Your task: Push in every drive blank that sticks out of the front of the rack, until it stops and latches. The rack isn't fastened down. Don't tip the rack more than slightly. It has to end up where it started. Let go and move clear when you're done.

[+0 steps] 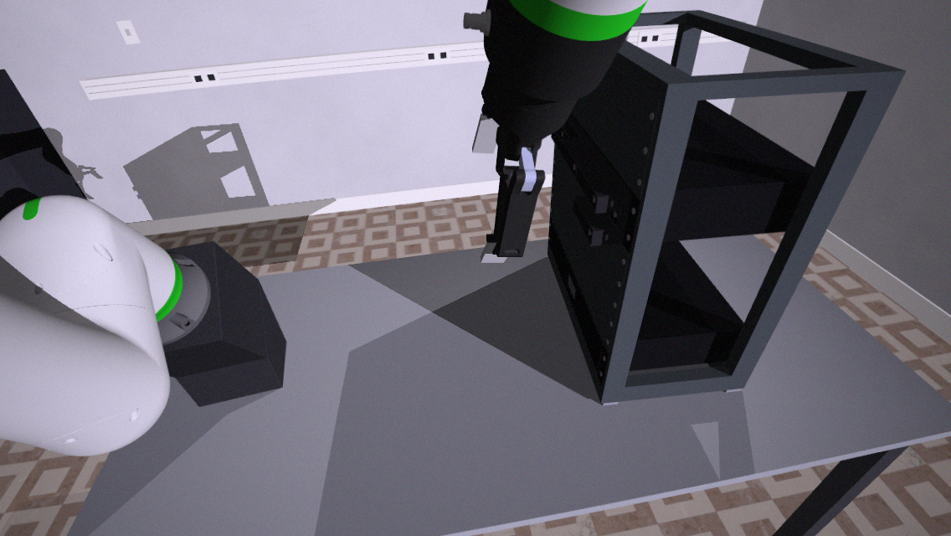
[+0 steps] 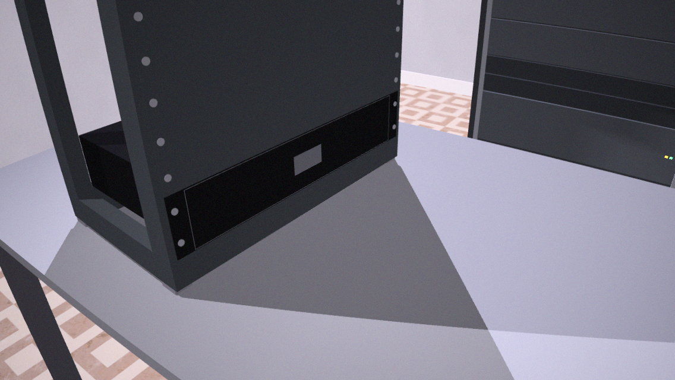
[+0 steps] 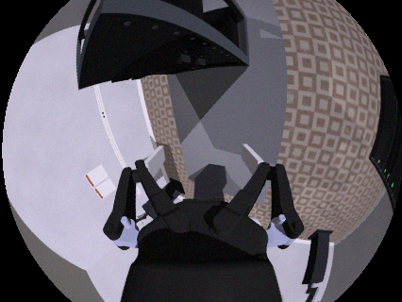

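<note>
The rack (image 1: 655, 219) (image 2: 283, 212) (image 3: 165, 21) stands upright on the table. In the top view, two small blocks stick out of its dark front near mid-height: an upper drive blank (image 1: 600, 203) and a lower drive blank (image 1: 595, 235). They also show small and dark in the wrist view. Whether other blanks stick out is hard to tell; the arm hides part of the upper front. The exterior view shows only the rack's lower front. My gripper (image 1: 489, 194) (image 3: 203, 152) is open and empty, in front of the rack, apart from it. It is outside the exterior view.
The table (image 1: 432, 452) (image 2: 543, 236) carries the rack and the arm's dark base (image 1: 233, 332). The bottom rack unit (image 2: 236, 202) bears a grey label (image 2: 307, 159). A dark equipment cabinet (image 2: 566, 117) stands beyond the table. A wall with a socket rail (image 1: 319, 66) is behind.
</note>
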`<state>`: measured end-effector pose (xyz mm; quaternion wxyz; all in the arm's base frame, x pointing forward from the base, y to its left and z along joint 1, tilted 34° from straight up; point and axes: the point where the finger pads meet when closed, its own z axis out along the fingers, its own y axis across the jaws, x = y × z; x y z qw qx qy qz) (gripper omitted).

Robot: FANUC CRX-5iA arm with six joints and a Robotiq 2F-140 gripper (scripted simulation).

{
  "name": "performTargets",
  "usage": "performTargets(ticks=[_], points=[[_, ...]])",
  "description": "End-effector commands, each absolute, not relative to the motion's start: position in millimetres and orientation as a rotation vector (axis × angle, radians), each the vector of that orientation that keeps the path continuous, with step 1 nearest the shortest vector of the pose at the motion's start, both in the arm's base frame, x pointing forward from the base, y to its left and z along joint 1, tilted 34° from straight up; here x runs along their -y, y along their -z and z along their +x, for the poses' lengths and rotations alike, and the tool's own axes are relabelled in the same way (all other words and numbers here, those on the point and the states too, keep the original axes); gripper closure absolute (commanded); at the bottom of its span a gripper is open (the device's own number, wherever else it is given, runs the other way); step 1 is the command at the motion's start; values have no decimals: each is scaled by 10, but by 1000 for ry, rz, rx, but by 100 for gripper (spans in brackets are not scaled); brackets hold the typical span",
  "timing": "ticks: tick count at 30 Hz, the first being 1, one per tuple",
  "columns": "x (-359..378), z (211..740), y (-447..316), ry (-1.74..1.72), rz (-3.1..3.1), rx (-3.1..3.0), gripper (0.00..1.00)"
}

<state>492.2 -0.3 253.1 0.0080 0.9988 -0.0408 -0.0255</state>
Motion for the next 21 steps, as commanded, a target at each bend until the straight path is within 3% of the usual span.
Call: performTargets(ticks=[1, 21], points=[[-1, 4951, -2598, 52, 3130, 84, 0], [0, 5000, -2719, 0, 3142, 0, 0]])
